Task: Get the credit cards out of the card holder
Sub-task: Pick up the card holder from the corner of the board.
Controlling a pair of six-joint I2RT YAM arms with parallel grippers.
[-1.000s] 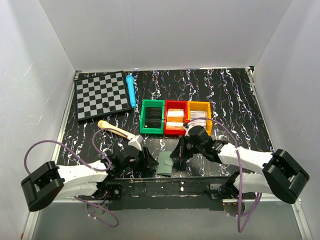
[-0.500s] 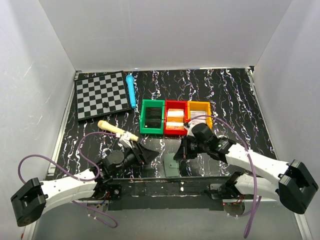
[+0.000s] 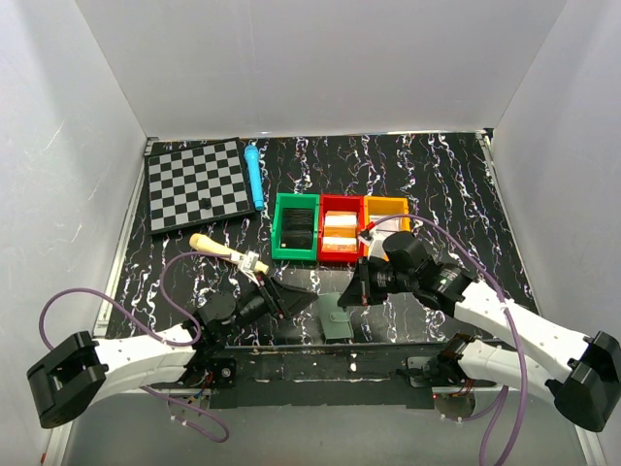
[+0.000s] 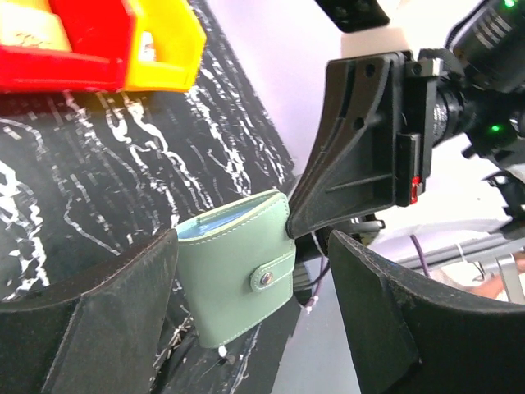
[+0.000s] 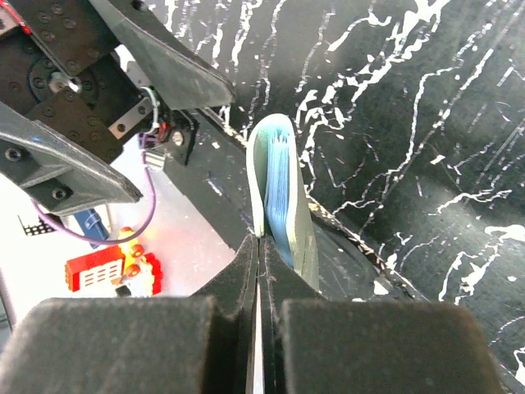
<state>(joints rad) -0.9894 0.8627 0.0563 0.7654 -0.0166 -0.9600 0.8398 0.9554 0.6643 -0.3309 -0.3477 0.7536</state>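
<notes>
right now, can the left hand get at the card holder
Probably yes. The left hand is open, its fingers either side of the card holder with nothing between. The right hand pinches one edge of it, so the left should take the free side.

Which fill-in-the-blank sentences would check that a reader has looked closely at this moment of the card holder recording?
1. The right gripper is ___ on the edge of the card holder.
2. The left gripper has its jaws ___, with the card holder between them in the left wrist view.
3. Between the green bin and the orange bin stands the ___ bin.

Missing words: shut; open; red.
</notes>
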